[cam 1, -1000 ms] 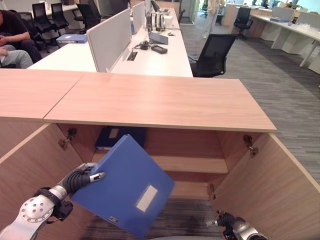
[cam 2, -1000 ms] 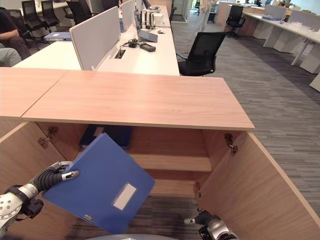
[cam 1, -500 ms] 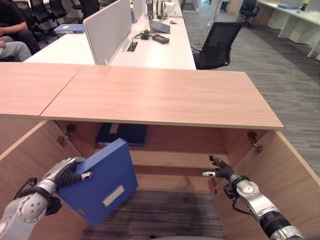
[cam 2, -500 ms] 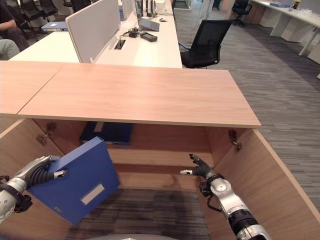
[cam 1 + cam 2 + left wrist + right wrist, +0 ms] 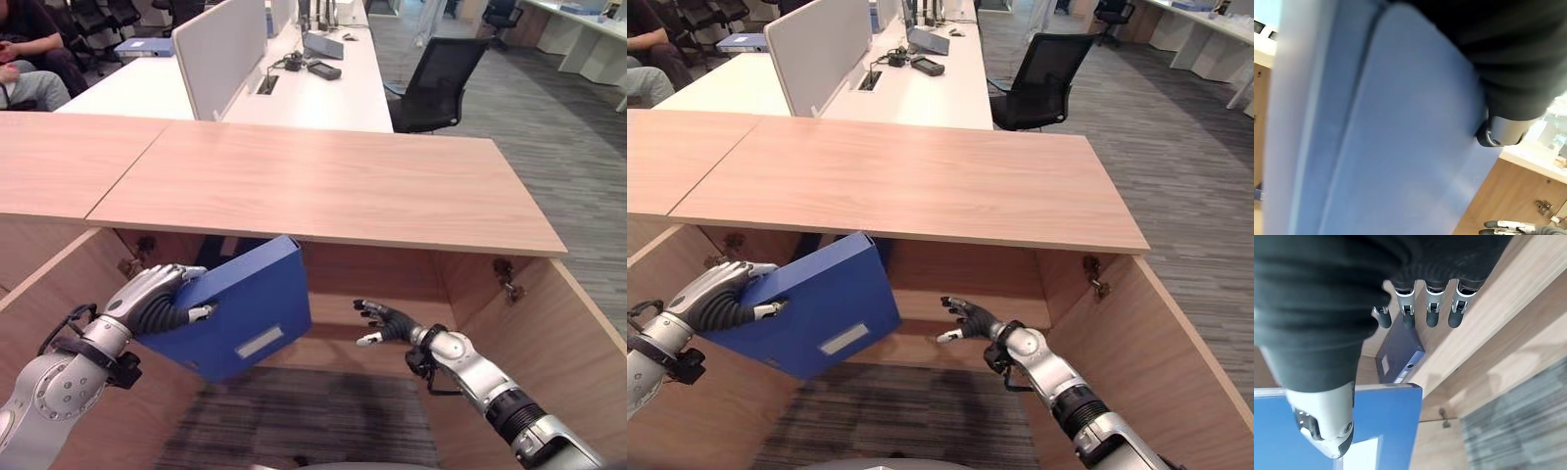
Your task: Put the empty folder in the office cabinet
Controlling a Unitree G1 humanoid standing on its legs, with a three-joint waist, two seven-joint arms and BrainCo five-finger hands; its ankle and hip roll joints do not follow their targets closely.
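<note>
A blue folder (image 5: 245, 313) with a white label hangs tilted in front of the open cabinet's upper shelf, its top edge just under the wooden cabinet top (image 5: 323, 186). My left hand (image 5: 157, 299) is curled round the folder's left edge; the folder (image 5: 1376, 147) lies against that hand in the left wrist view. Right of the folder, my right hand (image 5: 387, 321) stands apart from it with straight fingers (image 5: 1430, 308) pointing into the cabinet. The shelf (image 5: 921, 343) runs behind both hands.
A darker blue folder (image 5: 1398, 355) lies flat at the back of the shelf. The cabinet doors stand open at the left (image 5: 49, 294) and right (image 5: 578, 333). Behind the cabinet are desks with a divider (image 5: 220, 49), a black chair (image 5: 436, 83) and a seated person (image 5: 29, 39).
My left hand has lifted the blue folder and turned it in front of the cabinet opening. My right hand has moved left, closer to the folder. The camera has shifted a little.
</note>
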